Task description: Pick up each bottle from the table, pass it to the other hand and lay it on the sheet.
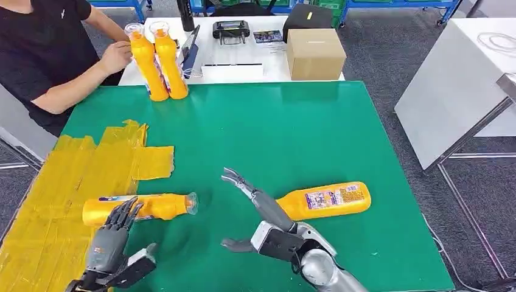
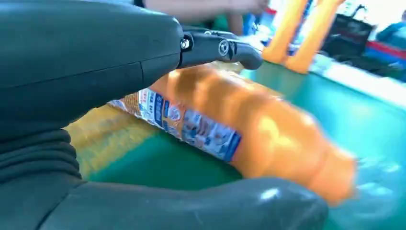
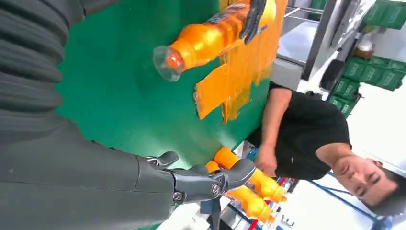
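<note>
An orange bottle (image 1: 149,206) (image 2: 249,129) (image 3: 206,40) lies on its side at the edge of the yellow sheet (image 1: 55,182), its clear cap pointing right over the green mat. My left hand (image 1: 112,238) (image 2: 86,72) reaches over its base end with the fingers open above it. The thumb stays apart from the bottle, with green mat showing in the gap. A second orange bottle (image 1: 325,201) lies on the mat at the right. My right hand (image 1: 261,222) (image 3: 72,158) hovers just left of it, fingers spread and holding nothing.
Two more orange bottles (image 1: 159,61) (image 3: 244,191) (image 2: 301,33) stand upright at the back left of the green table (image 1: 292,128), with a person's hand (image 1: 115,56) beside them. A cardboard box (image 1: 315,53) and devices sit on the white table behind.
</note>
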You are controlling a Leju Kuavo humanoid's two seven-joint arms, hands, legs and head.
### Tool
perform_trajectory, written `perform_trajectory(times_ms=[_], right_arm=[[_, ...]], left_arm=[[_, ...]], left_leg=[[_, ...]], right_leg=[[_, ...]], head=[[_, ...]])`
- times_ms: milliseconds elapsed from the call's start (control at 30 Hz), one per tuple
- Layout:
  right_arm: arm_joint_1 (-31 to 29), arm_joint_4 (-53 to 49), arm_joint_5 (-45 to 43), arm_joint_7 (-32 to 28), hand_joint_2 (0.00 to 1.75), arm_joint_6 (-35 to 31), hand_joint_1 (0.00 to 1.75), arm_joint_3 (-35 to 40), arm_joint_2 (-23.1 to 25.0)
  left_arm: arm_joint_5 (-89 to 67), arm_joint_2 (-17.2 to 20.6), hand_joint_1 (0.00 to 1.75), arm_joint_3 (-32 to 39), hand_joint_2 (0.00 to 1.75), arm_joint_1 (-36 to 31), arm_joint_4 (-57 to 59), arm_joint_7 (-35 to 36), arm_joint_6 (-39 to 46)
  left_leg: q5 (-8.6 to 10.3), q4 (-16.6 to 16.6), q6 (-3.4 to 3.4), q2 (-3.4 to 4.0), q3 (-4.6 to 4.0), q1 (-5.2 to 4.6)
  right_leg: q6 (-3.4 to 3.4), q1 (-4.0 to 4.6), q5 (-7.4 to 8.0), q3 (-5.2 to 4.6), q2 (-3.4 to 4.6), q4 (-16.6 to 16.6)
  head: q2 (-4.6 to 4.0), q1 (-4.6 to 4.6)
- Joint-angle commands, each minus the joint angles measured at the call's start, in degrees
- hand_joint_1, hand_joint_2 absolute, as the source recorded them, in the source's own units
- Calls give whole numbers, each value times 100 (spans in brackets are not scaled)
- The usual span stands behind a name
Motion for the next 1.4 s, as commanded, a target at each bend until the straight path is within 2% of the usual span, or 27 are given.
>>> perform_trajectory(times_ms=[33, 133, 267, 300, 567, 767, 900, 967, 1133, 1400], right_arm=[[134, 185, 135, -31, 175, -77, 0, 7, 62], [255, 88, 174, -29, 175, -123, 0, -8, 24], [397, -30, 191, -30, 175, -172, 0, -79, -18], [423, -48, 194, -31, 175, -180, 0, -91, -25], [563, -159, 288, -30, 175, -258, 0, -136, -84], [1106, -831, 577, 3, 175, -525, 0, -582, -661], [1106, -831, 577, 3, 175, -525, 0, -582, -661], [1185, -962, 747, 78, 175, -640, 0, -745, -823], [1822, -1542, 777, 301, 175, -605, 0, -2029, -1727], [1852, -1595, 768, 291, 175, -516, 0, -2098, -1698]], left_arm=[[3396, -721, 0, 662, 0, 292, -1758, -443, -1259], [4485, -979, 0, 1080, 0, 242, -2174, -443, -2038], [4341, -1122, 0, 1083, 0, 256, -2264, -443, -2280], [4286, -1138, 0, 1049, 175, 258, -2257, -443, -2267], [4370, -1114, 0, 914, 175, 254, -2164, -443, -2311], [4387, -1190, 0, 873, 175, 384, -2297, -443, -2382], [4387, -1190, 0, 873, 175, 384, -2297, -443, -2382], [4380, -1193, 0, 868, 175, 407, -2305, -443, -2364], [4469, -1237, 0, 866, 175, 514, -2327, -443, -2450], [4472, -1232, 0, 872, 175, 508, -2321, -443, -2452]], left_leg=[[-1, 11, 0, -1, -25, 8], [-4, 10, -3, 6, -29, 11], [-2, 7, -2, 0, -29, 8], [-1, 5, 0, 0, -29, 6], [2, 2, -1, 3, -37, 10], [0, 3, 1, -13, -36, 7], [-1, 5, 1, -7, -38, 8], [0, 3, 1, 1, -40, 7], [0, 8, 5, -28, -43, 5], [-2, 2, 1, 2, -45, -11]], right_leg=[[-4, 9, 2, -21, 2, 2], [-7, 11, 1, -27, 8, 2], [-6, 10, 1, -29, 2, 0], [-3, 8, 2, -29, 2, -1], [-4, 14, 6, -35, 5, -4], [-2, 11, 0, -29, -12, -7], [-3, 11, 2, -35, -5, -6], [-4, 10, 4, -40, 3, -5], [0, 8, -1, -36, -26, -9], [-2, -6, 3, -52, 5, -4]], head=[[0, 0], [0, 0], [0, 0], [0, -2], [0, 0], [0, -2], [0, 0], [0, -2], [0, -2], [0, 0]])
